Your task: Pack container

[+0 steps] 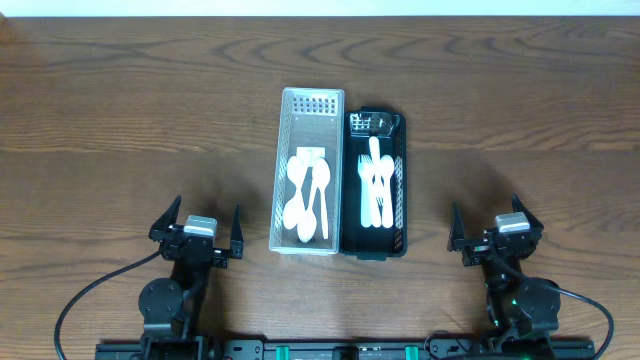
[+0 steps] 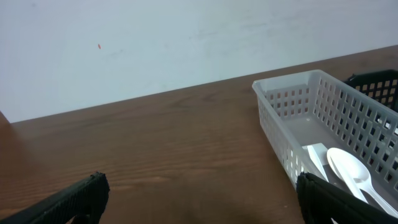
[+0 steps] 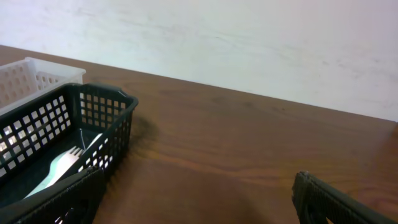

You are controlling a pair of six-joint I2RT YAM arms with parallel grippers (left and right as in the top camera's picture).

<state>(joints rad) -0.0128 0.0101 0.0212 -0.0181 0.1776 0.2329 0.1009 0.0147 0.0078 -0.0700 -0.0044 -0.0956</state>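
**Left arm** (image 1: 165,295): parked at the near edge of the table (image 1: 120,120), just left of the baskets. The left jaws are spread wide and hold nothing. In the left wrist view only bare wood lies between them. Judged a rest or ready stance, low and clear of the load.

**White basket** (image 1: 283,170): stands lengthwise at the table centre, its long wall touching the black one beside it. White plastic spoons (image 1: 308,195) lie in its near half, bowls pointing both ways, loosely overlapped on what looks like a white card. The far half is bare. The left wrist view shows its perforated wall (image 2: 292,143) and one spoon bowl (image 2: 351,171) inside.

**Black basket** (image 1: 402,180): sits to the right, parallel. White forks (image 1: 376,185) and a spoon lie along its length. A small dark item sits at its far end, and its identity cannot be told. The right wrist view confirms a fork (image 3: 65,162) behind the mesh wall (image 3: 93,118).

**Right arm** (image 1: 525,300): mirrors the left, well apart from the black basket. The right jaws are spread and empty.

**Assessment:** cutlery is only partly sorted by type, within reach of the arm on its side. No loose piece shows on the table. Whether packing is finished or yet to start cannot be settled here.
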